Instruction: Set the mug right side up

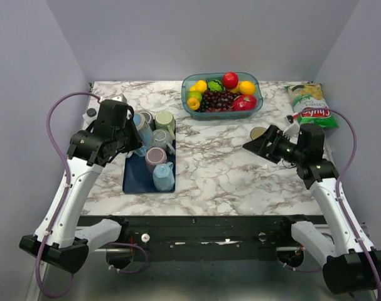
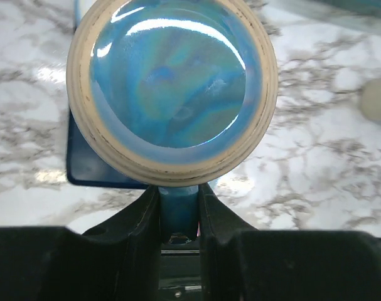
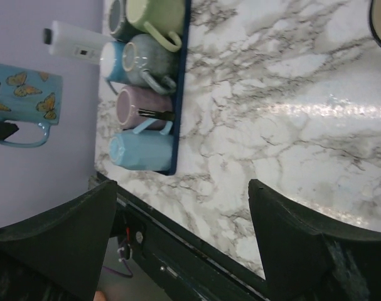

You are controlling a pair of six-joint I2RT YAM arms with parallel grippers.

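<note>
Above the blue tray [image 1: 135,180], the butterfly mug [image 2: 171,88] is held by its handle [image 2: 178,210] alone in the left hand [image 2: 177,193]; the right hand [image 3: 181,188] is spread wide, empty. If the handle pivots during rotation, the mug could be dropped onto other mugs [image 1: 159,157].

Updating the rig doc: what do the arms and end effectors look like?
Left arm and right arm match: white links, black joints and bases. A mauve cable loops along each outer side: left cable, right cable. Left end effector and right end effector are black, with two blocky fingers each.
</note>
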